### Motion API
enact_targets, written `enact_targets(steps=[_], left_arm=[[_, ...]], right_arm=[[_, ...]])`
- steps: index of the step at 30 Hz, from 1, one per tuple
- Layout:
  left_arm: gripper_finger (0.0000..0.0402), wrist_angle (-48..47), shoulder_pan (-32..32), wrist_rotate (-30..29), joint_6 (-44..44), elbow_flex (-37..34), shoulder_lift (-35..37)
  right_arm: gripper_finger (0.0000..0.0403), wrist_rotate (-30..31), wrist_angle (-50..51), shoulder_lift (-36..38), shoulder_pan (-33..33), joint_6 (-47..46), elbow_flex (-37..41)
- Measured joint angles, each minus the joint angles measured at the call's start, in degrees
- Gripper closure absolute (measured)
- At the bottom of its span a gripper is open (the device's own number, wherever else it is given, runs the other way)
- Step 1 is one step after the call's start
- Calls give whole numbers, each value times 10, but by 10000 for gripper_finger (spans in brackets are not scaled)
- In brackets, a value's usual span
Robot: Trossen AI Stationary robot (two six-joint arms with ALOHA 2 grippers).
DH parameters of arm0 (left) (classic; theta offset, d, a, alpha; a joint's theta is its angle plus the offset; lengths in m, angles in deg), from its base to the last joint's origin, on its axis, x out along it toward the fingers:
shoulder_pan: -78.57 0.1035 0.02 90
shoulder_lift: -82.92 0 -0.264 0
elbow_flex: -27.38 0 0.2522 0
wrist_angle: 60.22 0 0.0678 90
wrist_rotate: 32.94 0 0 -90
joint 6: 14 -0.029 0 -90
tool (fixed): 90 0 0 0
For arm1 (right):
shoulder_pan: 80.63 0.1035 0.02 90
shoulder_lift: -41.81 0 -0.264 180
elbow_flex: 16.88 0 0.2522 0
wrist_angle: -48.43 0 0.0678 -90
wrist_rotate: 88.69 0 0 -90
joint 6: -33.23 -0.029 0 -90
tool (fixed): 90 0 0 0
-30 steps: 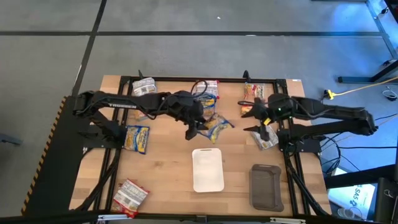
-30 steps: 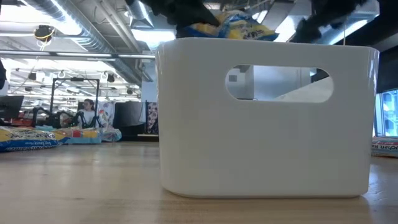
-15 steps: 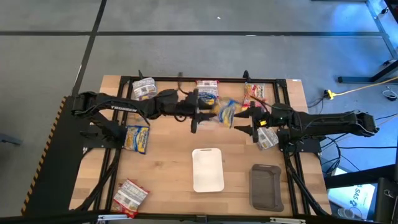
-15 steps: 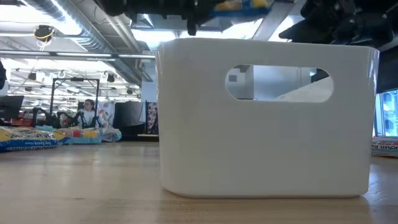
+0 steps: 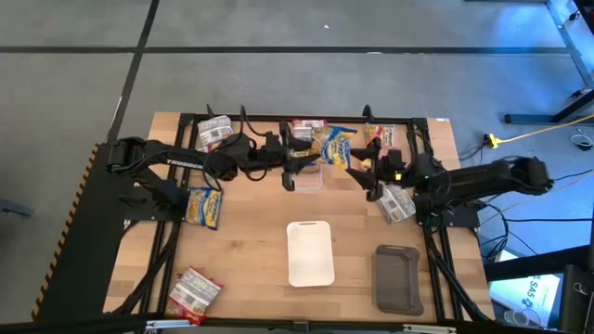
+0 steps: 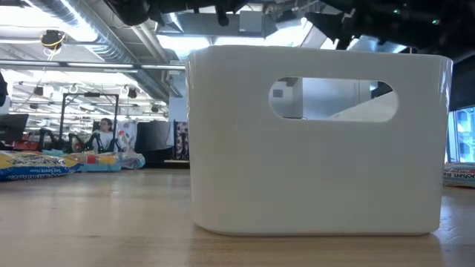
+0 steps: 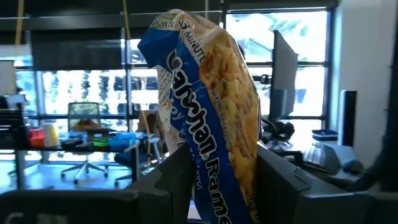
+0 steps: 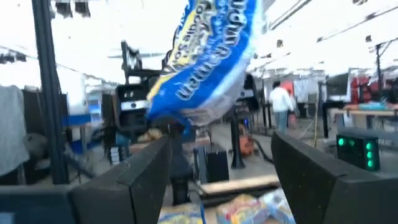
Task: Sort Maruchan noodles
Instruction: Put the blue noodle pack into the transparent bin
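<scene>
I look down on a big grey floor (image 5: pixel 278 83) around my wooden worktop (image 5: pixel 241 250). From the low camera I see a big hall behind it, with pipes (image 6: pixel 82 41) on the ceiling and a person (image 6: pixel 104 133) far off.

My left arm (image 5: pixel 176 156) reaches across the back of the worktop. My right arm (image 5: pixel 483 174) reaches in from the other side.

A white tray (image 5: pixel 310 252) sits near the middle. A dark grey tray (image 5: pixel 397 278) sits beside it, near the right edge.

My left gripper (image 5: pixel 311 158) is closed on a blue and yellow noodle packet (image 7: pixel 211 118). It holds the packet up in the air, above the back of the worktop. My right gripper (image 5: pixel 367 176) is open, with nothing in it. It points at the packet from just beside it.

Other noodle packets lie flat on the wood. One (image 5: pixel 204 206) is by the left edge, one (image 5: pixel 193 291) in the front left corner, one (image 5: pixel 214 130) at the back left, and one (image 5: pixel 399 204) under the right arm.
</scene>
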Motion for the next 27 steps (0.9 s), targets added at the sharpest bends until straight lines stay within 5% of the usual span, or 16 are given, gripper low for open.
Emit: enact_targets(steps=[9, 21, 27], left_arm=[[268, 9, 0, -10, -12, 0, 0], [267, 10, 0, -24, -12, 0, 0], [267, 4, 0, -23, -9, 0, 0]], right_arm=[[150, 11, -110, -143, 0, 4, -80], [153, 6, -121, -154, 0, 29, -136], [239, -2, -108, -154, 0, 45, -141]])
